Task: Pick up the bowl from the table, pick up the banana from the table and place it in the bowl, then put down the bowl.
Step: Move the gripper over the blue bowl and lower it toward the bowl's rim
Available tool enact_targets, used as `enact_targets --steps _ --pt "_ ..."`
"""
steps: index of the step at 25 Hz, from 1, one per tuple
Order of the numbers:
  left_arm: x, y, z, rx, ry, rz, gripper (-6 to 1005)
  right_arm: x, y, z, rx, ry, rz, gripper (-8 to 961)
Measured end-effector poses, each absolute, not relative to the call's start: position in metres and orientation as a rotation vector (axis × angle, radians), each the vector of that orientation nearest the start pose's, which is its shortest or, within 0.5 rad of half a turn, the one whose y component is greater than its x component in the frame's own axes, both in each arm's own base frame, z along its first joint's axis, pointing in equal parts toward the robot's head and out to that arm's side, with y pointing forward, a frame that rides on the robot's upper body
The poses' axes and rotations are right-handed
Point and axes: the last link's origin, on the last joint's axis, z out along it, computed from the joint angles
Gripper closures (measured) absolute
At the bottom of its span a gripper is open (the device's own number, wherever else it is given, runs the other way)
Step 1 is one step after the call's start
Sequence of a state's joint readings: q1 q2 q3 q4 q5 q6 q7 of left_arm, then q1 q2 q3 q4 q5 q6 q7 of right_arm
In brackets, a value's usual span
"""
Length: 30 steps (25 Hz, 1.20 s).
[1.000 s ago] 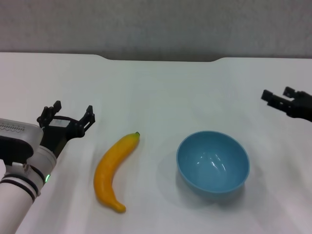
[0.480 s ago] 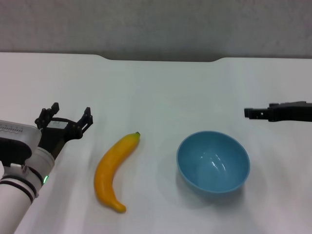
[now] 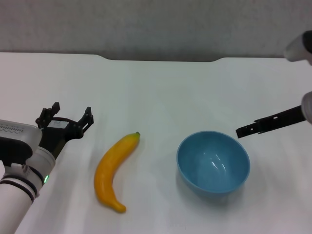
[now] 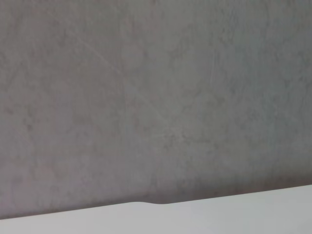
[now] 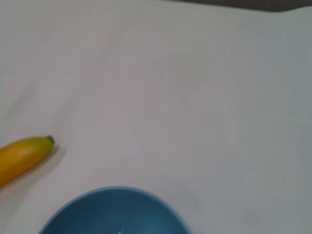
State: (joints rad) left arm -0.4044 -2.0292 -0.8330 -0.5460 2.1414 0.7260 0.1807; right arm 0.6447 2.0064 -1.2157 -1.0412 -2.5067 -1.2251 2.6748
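The light-blue bowl stands upright and empty on the white table, right of centre. The yellow-orange banana lies to its left, dark-green stem tip pointing to the rear. My right gripper reaches in from the right, its tip just above and behind the bowl's right rim, apart from it. My left gripper is open and empty, hovering left of the banana. The right wrist view shows the bowl's rim and the banana's stem end.
The table's dark notched rear edge runs along the back, below a grey wall. The left wrist view shows only that wall and a strip of table.
My right gripper has swung left and down from the far right toward the bowl's right rim and has turned edge-on. The left arm, bowl and banana have stayed put.
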Motion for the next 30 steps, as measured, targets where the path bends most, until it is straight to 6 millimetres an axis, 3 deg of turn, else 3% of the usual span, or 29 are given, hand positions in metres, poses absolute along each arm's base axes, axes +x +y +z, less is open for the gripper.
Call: enact_targets --steps 5,26,30 --pt "-0.297 0.355 -0.054 -1.733 -0.655 -0.507 109 0.227 0.407 0.012 -2.292 1.314 -0.197 66" --pt "-0.294 0.357 -0.054 -1.737 -0.647 -0.512 110 0.245 0.403 -0.013 -2.285 1.425 -0.344 76" --pt "-0.294 0.357 -0.054 -1.736 -0.648 -0.514 110 0.247 0.406 -0.014 -2.271 1.415 -0.334 191"
